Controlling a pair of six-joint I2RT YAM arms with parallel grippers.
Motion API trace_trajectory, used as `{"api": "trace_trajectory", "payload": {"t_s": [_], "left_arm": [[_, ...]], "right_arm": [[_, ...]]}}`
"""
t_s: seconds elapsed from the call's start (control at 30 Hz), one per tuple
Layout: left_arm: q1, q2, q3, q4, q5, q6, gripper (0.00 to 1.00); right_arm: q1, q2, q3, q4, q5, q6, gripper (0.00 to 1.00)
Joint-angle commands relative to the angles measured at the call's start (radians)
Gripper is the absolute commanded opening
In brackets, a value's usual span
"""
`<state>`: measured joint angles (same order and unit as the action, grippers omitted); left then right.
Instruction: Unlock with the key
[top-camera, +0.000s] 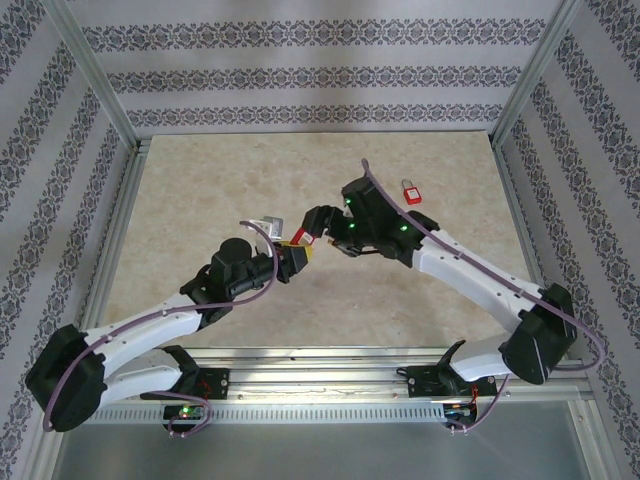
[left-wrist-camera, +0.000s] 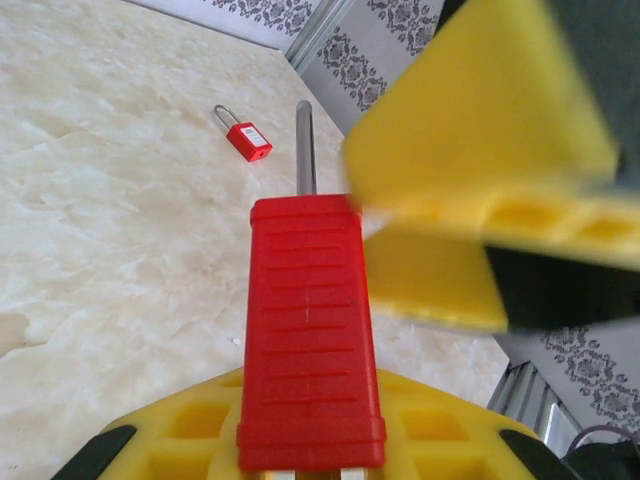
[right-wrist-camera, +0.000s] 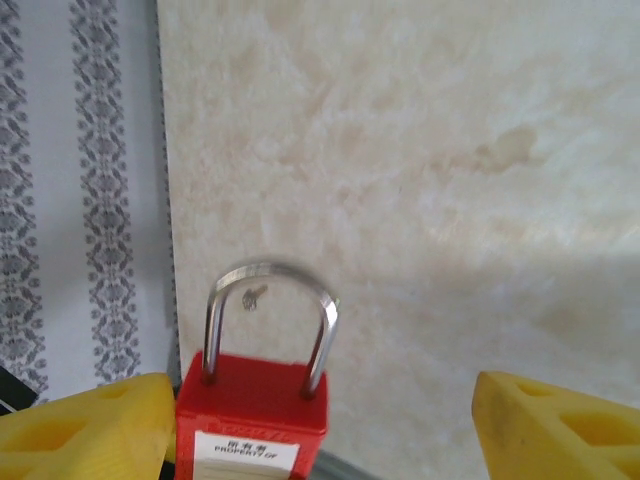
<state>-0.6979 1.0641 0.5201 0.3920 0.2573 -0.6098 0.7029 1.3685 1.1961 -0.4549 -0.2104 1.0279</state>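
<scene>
My left gripper (left-wrist-camera: 310, 445) is shut on the base of a red padlock (left-wrist-camera: 310, 330), with the steel shackle (left-wrist-camera: 305, 150) pointing away from the camera. From above, the left gripper (top-camera: 297, 256) and the padlock (top-camera: 302, 240) meet my right gripper (top-camera: 318, 232) at mid-table. The right gripper (right-wrist-camera: 325, 430) stands open. The padlock (right-wrist-camera: 250, 420), white label facing the camera, sits against its left finger (right-wrist-camera: 90, 425), far from the other finger. Through the shackle (right-wrist-camera: 270, 300) a small grey key-shaped thing (right-wrist-camera: 250, 297) shows on the table. I cannot tell if it is the key.
A second red padlock (top-camera: 410, 192) lies flat on the marble tabletop at the back right, also in the left wrist view (left-wrist-camera: 245, 138). A silvery piece (top-camera: 265, 225) shows just left of the grippers. Patterned walls and metal rails (top-camera: 120, 240) enclose the table.
</scene>
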Motion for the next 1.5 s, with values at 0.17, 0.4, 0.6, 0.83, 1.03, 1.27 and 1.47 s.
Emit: {"api": "trace_trajectory", "payload": {"t_s": [0.17, 0.4, 0.6, 0.83, 1.03, 1.27, 1.47], "left_arm": [[0.027, -0.058, 0.068, -0.229, 0.073, 0.126, 0.0], [0.053, -0.054, 0.183, -0.397, 0.206, 0.215, 0.0], [0.064, -0.052, 0.222, -0.474, 0.24, 0.247, 0.0], [0.064, -0.023, 0.227, -0.45, 0.261, 0.246, 0.0], [0.064, -0.013, 0.237, -0.444, 0.272, 0.251, 0.0], [0.069, -0.014, 0.241, -0.447, 0.286, 0.255, 0.0], [0.081, -0.007, 0.236, -0.427, 0.311, 0.245, 0.0]], "right_arm": [[-0.079, -0.093, -0.132, 0.194, -0.149, -0.356, 0.76], [-0.107, -0.114, -0.251, 0.353, -0.342, -0.543, 0.61], [-0.159, -0.123, -0.344, 0.539, -0.448, -0.509, 0.52], [-0.163, -0.107, -0.353, 0.592, -0.504, -0.501, 0.46], [-0.164, -0.083, -0.352, 0.599, -0.534, -0.5, 0.4], [-0.19, -0.098, -0.382, 0.603, -0.56, -0.504, 0.37], [-0.195, -0.105, -0.401, 0.616, -0.59, -0.5, 0.33]]}}
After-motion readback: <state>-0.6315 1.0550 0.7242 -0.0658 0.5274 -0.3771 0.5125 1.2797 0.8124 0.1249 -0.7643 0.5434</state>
